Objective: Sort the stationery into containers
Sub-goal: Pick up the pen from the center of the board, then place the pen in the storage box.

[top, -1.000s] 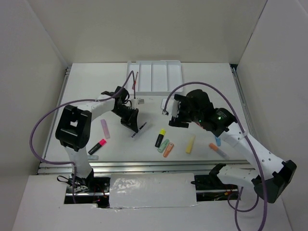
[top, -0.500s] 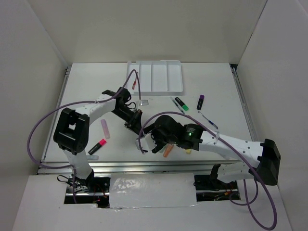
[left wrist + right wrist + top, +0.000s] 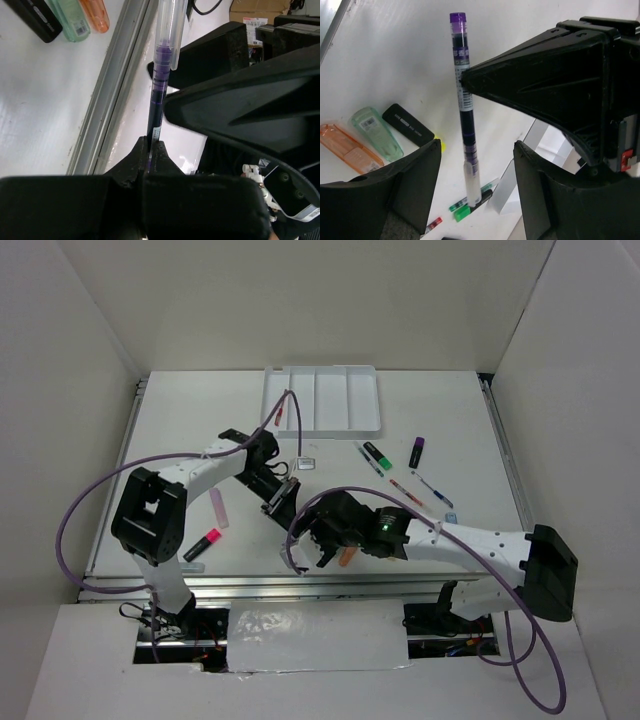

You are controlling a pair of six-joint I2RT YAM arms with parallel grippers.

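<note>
Fingers (image 3: 131, 162) of left gripper (image 3: 149, 146): pinched shut on purple pen (image 3: 161, 75), near one end. Fingers (image 3: 415, 185) of right gripper (image 3: 475, 155): parted, flanking same pen's barrel, no contact. Pen: well to near side of white tray (image 3: 330, 400).

A robot lab test cell, no question: a white counter (image 3: 180, 440) boxed in by plain white walls (image 3: 300, 300). The left arm (image 3: 200, 470) and right arm (image 3: 470, 540) are bolted at its near edge, with purple cables (image 3: 75, 520) looping off them. An aluminium rail (image 3: 250, 583) runs along the front, a white tray (image 3: 340, 400) sits staged at the back, and a cardboard box (image 3: 250, 10) lies out past the rail.
</note>
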